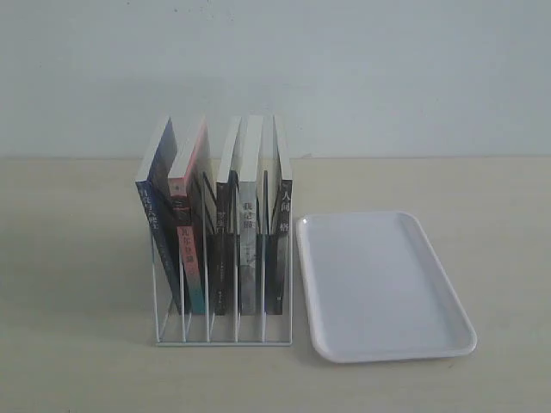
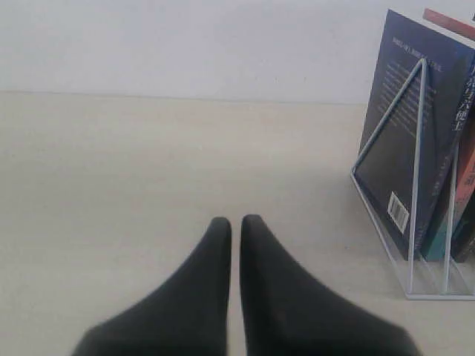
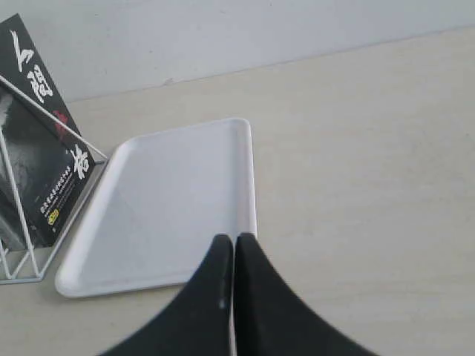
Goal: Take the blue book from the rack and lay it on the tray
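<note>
At the opening step, by the look of it: no grasp made, no reach toward the books. In the exterior view, the blue book (image 1: 157, 225) upright in the leftmost slot of the white wire rack (image 1: 222, 342), leaning outward, next to the pink-red-spined book (image 1: 186, 245), with two black-spined books (image 1: 250, 249) and a pale grey-spined one between them in the remaining slots. Just beside the rack's other end, the white tray (image 1: 383, 288), flat on the table (image 1: 77, 258) with nothing on it. Low over bare tabletop, the left gripper (image 2: 236, 222), fingers drawn together with only a thin slit between, holding nothing. Likewise closed and empty, the right gripper (image 3: 234, 239), tips at the tray's edge. Next, probably: spread the left fingers, come in on the book's top edge or free outer face, pinch cover and pages together, lift clear of the wire dividers without dragging the neighbour, then tip flat for the tray. From the exterior: all slots, spines and tray at once, yet neither gripper. From the left wrist: the book's back cover and barcode (image 2: 398, 211) behind the triangular side wire, unseen elsewhere. From the right wrist: the black-covered book (image 3: 37, 156) at the tray end, plus the tray's rounded rim close up.
</note>
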You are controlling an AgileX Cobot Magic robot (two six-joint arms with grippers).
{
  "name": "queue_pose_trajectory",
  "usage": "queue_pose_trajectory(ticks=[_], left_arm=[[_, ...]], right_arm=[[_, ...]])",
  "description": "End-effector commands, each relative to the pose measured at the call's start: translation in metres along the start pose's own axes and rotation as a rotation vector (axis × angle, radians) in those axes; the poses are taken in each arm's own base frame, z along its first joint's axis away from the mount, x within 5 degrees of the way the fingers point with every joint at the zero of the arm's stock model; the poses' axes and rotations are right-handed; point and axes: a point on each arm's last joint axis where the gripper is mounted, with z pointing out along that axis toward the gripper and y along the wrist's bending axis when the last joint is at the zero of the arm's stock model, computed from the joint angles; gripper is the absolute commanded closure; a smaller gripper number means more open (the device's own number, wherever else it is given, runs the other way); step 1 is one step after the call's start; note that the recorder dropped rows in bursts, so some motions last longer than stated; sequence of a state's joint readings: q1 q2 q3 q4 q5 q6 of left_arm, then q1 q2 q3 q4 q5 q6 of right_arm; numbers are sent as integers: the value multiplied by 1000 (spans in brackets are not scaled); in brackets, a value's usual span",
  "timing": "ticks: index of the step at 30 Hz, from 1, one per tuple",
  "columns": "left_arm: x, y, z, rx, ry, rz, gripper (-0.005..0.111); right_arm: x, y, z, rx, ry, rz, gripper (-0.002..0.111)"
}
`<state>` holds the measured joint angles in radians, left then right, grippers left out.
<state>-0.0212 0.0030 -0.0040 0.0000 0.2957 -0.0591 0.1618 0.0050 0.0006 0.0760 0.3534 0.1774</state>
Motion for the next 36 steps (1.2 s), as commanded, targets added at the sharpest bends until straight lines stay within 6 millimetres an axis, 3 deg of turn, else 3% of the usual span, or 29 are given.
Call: queue_pose_trajectory(ticks=[1,10,16,22,30,36], left_arm=[[1,0,0,3,0,-9,103],[1,0,0,3,0,-9,103],[0,4,0,-42,-1,278,103],[0,4,0,-41,-2,263,103],[-62,-5,-25,36,-198,-48,103],[-92,-8,-43,54,-306,-66,103]], right_arm=[[-1,0,0,1,-12,-2,108],[-1,0,0,1,-12,-2,108],[-1,0,0,1,-12,-2,108],[-1,0,0,1,-12,-2,108],[-2,0,0,-1,-21,-2,108],[-3,0,0,-2,-30,-2,108]])
